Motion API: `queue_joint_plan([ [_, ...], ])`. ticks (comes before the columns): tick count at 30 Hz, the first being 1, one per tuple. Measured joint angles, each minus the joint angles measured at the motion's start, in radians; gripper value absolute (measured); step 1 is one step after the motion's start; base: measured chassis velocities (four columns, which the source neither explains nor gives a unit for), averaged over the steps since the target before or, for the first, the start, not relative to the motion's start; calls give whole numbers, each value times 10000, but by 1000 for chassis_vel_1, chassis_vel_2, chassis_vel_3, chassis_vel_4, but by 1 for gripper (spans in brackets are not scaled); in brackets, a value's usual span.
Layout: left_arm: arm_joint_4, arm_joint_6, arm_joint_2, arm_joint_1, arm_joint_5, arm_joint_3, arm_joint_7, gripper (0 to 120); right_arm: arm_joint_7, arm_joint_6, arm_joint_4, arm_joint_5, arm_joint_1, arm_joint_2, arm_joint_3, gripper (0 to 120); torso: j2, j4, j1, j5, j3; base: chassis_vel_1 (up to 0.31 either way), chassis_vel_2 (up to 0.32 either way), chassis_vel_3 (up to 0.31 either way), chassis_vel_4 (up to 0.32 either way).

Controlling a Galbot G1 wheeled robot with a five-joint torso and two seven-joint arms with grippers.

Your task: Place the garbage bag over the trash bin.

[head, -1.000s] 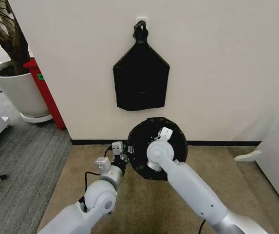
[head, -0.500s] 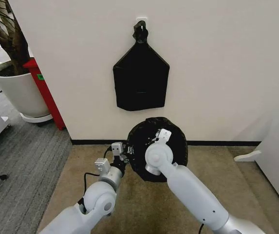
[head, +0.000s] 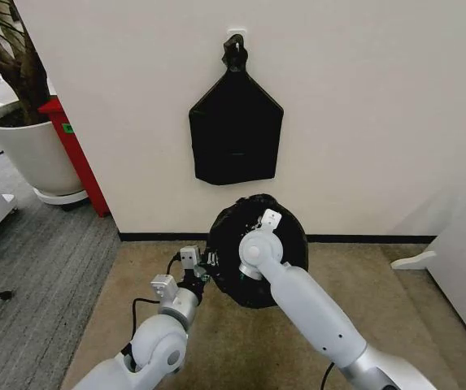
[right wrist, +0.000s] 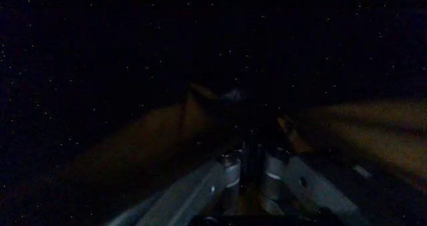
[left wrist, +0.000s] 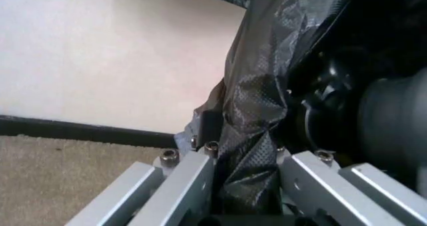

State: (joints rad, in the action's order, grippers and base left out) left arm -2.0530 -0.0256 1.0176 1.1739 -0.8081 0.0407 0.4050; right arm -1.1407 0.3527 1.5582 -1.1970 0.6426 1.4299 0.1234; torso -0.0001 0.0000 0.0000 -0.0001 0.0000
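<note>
The garbage bag [head: 253,264] sits on the floor [head: 94,301] close to the wall [head: 363,122], under a flat black bundle [head: 235,134] that hangs from a hook; the bag is spread over a round shape which is probably the trash bin, but no white of the bin shows, so I cannot confirm it. The left end effector [left wrist: 243,186] is at the bag's near-left edge, and in the left wrist view its two fingers are clamped on a fold of the thin plastic. The right end effector [right wrist: 250,168] is deep in the bag's dark inside, w/ the right arm going in from above; its fingers look close together, maybe w/ film between, but it is too dark, so I cannot tell. Risks, in my judgement: the film is thin and stretched near the left fingers, so a strong pull outward may tear it or slip it from the grip; if the right arm comes out fast it may drag the bag up and off the rim; if the arm pushes sideways, a light bin can tip or slide toward the wall, esp. as nothing holds its base; also the edge on the far side, near the wall, is hidden, so it may be not hooked over the rim yet.
</note>
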Motion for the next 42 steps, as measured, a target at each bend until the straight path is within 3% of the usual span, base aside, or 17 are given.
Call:
queue_joint_plan([
  [6, -8, 2, 67, -87, -90, -22, 51, 1, 126, -15, 132, -31, 84, -23, -40, 0, 0, 1, 0, 2, 0, 0, 0, 0, 0],
  [15, 241, 1, 255, -575, -541, -76, 426, 1, -543, -66, 1693, -837, 409, -622, 267, 0, 0, 0, 0, 1, -1, 0, 0, 0, 0],
  [27, 38, 22, 198, -313, -467, -141, 264, 1, -75, 106, 208, 70, 457, -575, -244, 0, 0, 0, 0, 2, 0, 0, 0, 0, 0],
  [31, 40, 23, 188, -434, -463, -141, 262, 1, -107, 136, 326, 91, 490, -595, -187, 0, 0, 2, 0, 2, 0, 0, 0, 0, 0],
  [42, 528, 163, 267, -707, 104, -105, -75, 1, -945, 200, 3193, -2612, 536, -1771, 272, 0, 1, -1, -1, 0, -1, 0, 0, 0, 0],
])
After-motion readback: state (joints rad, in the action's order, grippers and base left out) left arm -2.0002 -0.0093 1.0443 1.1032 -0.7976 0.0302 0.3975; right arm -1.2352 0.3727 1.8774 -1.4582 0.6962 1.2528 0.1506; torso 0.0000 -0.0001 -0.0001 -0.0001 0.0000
